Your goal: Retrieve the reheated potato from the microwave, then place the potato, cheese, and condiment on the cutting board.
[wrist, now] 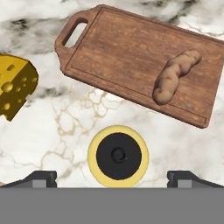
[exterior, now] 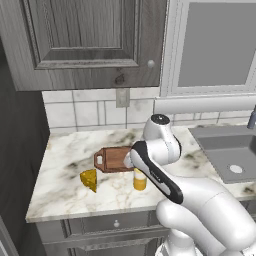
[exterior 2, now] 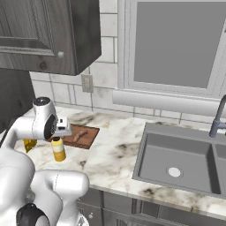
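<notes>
The reddish-brown cutting board lies on the marble counter with its handle hole at the upper left of the hand view. On its right part rests the tan potato. To the board's left, on the counter, is the yellow cheese wedge. My gripper hangs open straight above the yellow condiment bottle, whose dark cap sits between the two fingertips without touching them. From the base I see the board, cheese and condiment; also potato and condiment. The microwave is out of view.
A grey sink with a faucet lies to the right. A dark wall cabinet hangs above the counter, and an outlet is on the tiled wall. The counter's front edge runs some way in front of the bottle.
</notes>
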Available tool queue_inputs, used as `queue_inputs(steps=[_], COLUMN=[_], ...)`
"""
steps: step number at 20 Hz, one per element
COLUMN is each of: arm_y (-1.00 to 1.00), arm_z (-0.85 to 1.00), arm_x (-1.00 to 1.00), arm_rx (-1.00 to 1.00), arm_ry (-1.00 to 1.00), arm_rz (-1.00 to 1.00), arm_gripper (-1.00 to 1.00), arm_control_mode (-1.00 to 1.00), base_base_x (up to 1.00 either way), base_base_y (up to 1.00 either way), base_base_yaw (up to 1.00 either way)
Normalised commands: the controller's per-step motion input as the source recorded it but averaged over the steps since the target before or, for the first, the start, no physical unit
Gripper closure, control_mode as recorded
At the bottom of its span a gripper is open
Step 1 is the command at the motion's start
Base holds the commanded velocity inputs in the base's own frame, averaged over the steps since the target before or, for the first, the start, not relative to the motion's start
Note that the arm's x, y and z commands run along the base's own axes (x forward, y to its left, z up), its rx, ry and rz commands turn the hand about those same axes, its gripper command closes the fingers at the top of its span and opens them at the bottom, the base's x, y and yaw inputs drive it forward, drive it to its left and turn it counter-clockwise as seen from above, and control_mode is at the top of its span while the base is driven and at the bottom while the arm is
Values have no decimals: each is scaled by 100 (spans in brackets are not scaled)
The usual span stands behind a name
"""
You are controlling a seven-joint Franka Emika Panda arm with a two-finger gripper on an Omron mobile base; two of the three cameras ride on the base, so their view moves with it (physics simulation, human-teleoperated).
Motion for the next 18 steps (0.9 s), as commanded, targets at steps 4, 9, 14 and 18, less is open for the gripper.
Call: queue_inputs(steps=[4, 9, 14, 18], arm_y=[3, 2, 0, 0], arm_z=[-11, -12, -6, -7], arm_x=[9, 6, 1, 0], arm_rx=[0, 0, 0, 0], arm_ry=[0, 0, 0, 0], arm_rz=[0, 0, 0, 0], arm_gripper=[-100, -100, -100, -100], arm_control_mode=[-100, -100, -100, -100], base_base_x=[0, 0, 0, 0], base_base_y=[0, 0, 0, 0], base_base_yaw=[0, 0, 0, 0])
